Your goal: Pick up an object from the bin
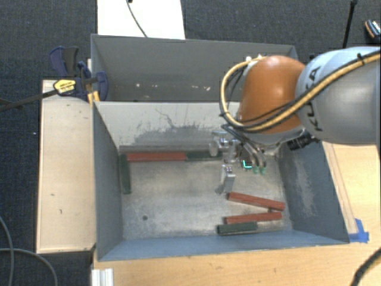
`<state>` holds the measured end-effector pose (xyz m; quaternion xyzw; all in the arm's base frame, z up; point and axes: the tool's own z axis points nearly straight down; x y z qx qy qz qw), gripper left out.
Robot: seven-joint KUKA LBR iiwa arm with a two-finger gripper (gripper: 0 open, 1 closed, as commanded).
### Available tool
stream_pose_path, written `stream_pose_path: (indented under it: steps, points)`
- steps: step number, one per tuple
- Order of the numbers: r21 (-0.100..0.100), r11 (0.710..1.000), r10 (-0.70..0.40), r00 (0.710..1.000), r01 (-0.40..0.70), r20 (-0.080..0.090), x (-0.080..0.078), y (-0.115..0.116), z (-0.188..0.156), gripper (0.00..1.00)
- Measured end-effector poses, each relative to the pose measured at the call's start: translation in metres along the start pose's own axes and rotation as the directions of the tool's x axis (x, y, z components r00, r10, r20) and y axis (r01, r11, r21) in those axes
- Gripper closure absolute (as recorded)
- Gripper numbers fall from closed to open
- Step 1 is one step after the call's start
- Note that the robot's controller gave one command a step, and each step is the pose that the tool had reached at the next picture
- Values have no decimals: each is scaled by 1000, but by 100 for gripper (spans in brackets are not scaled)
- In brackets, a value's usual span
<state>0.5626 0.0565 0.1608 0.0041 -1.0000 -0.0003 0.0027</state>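
The orange cover [271,91] on the arm [351,100] sits highest in your view, coming in from the right with a yellow cable [228,79] looped around it. Below it the gripper [224,183] hangs down toward the right part of the bin [178,70] floor. You cannot tell from here whether it is open or closed, and nothing can be seen held in it. A small green light [245,164] glows on the wrist just above.

The nearest thing to the gripper is a tilted red-brown bar [256,201]. Its left end lies just below and to the right of the gripper tip, and whether the two touch is unclear.

Just in front of that bar lies a second red-brown bar [263,217], and at the front wall a dark green bar [237,229] — these three form a loose group in the front right corner.

Well apart, along the back of the floor, a long red-brown bar [156,157] lies end to end with a short dark green piece [199,155] — and at the left wall another dark green stick [125,176] runs front to back.
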Motion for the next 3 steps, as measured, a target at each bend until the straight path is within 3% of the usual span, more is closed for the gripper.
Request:
stream_pose_path:
  steps: [1, 2, 3]
  points:
    - [2, 1000, -27, 1000, 27, 0, 30, -75, 93, 0]
    - [0, 1000, -30, 1000, 30, 8, 28, -71, 89, 100]
    - [7, 881, -472, 881, 472, 11, 61, -67, -63, 100]
